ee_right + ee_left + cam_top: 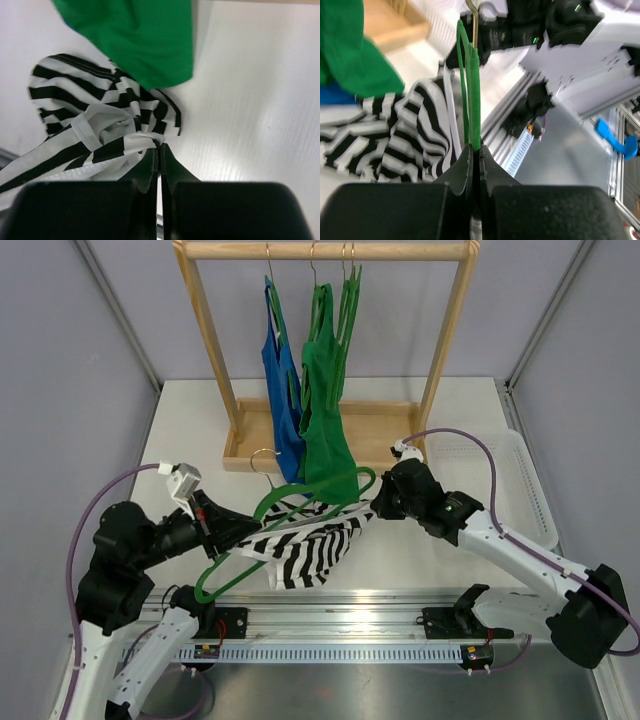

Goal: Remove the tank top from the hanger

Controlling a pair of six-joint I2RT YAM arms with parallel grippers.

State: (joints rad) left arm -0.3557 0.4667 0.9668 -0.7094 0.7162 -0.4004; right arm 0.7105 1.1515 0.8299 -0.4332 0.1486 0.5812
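2 pincers split the work. The left pincer (475, 150) is clamped flat on the green hanger (474, 90), whose bar runs straight out ahead of its tips. I judge that this pins the frame while the cloth is worked off. The right pincer (159, 147) is closed on a bunched fold of the striped tank top (305, 550), which spreads ahead and to the left of its tips in its own camera. That grip looks meant for pulling a strap clear of the hanger arm. The top is draped on the hanger, between the 2 pincers, sagging toward the counter (400, 550). Beyond the right pincer a green top (325, 430) hangs on the rack (215, 350). No brand, label or writing is readable.
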